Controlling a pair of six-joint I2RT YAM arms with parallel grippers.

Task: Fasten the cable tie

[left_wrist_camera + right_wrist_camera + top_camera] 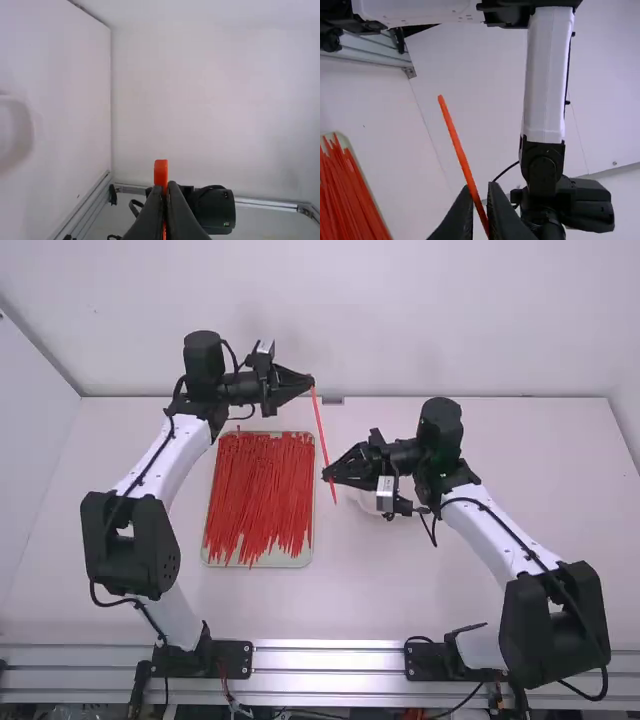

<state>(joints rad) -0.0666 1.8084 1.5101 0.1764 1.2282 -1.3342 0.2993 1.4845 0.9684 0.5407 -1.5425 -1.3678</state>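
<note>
A single red cable tie (322,435) is held straight and nearly level above the table, right of the tray. My left gripper (308,383) is shut on its far end, and the left wrist view shows the tie's tip (160,172) sticking out above the closed fingers of the left gripper (165,186). My right gripper (327,473) is at the tie's near part. Its fingers stand slightly apart on either side of the tie (457,145), leaving a small gap at the right gripper (479,192). The near end pokes out past it.
A flat tray (308,558) holds a pile of several red cable ties (258,495) at the centre left. A small white object (360,502) lies under the right wrist. The left arm's white link (545,75) rises beyond the right gripper. There is open table to the right.
</note>
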